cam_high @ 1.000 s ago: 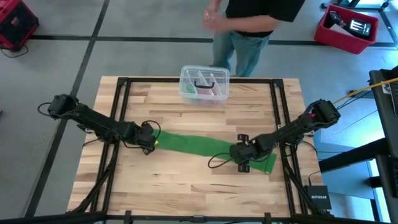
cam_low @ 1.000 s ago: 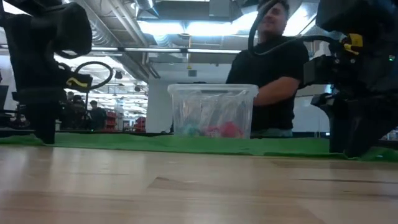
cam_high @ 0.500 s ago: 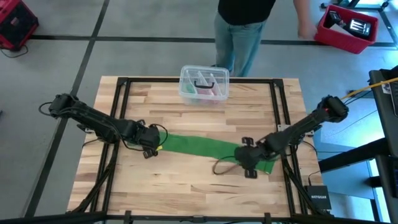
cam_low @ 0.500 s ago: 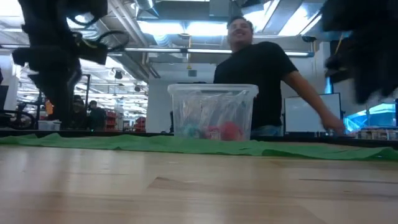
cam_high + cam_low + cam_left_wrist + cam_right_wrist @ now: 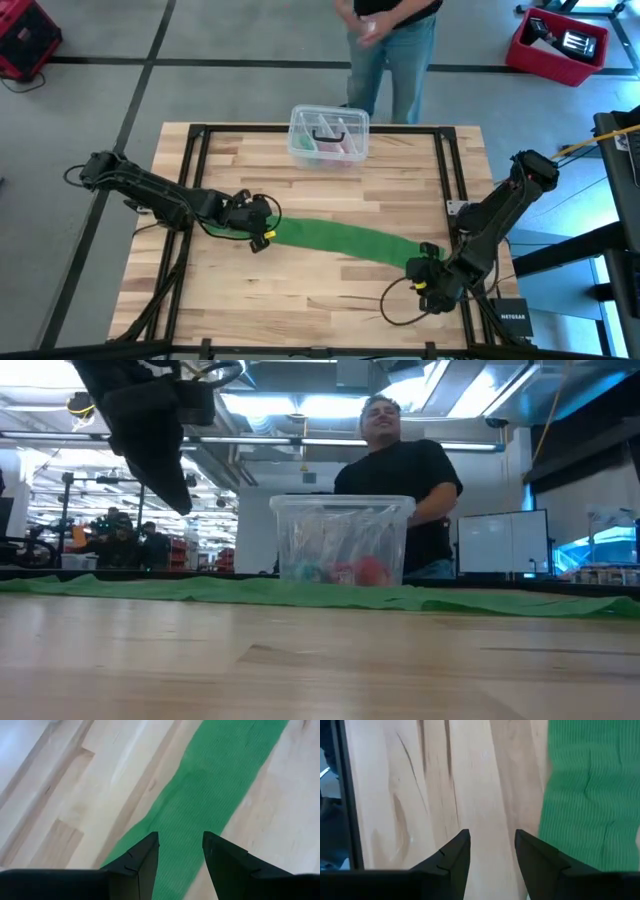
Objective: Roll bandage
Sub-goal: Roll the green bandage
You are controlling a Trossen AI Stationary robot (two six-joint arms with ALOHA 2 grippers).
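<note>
The bright green bandage lies unrolled and flat on the wooden table, running from the left middle toward the front right; it shows as a low green band in the low view. My left gripper is open and hangs above the bandage's left end, clear of the table in the low view. My right gripper is open over bare wood near the table's front right corner, just beside the bandage's right end.
A clear plastic box with pink and dark items stands at the table's far edge, also in the low view. A person stands behind it. Bare wood lies in front of the bandage.
My left gripper has risen off the table and gone a little toward the right edge. My right gripper has lifted off the bandage's right part and gone toward the table's near right corner. The bandage stays lying flat.
</note>
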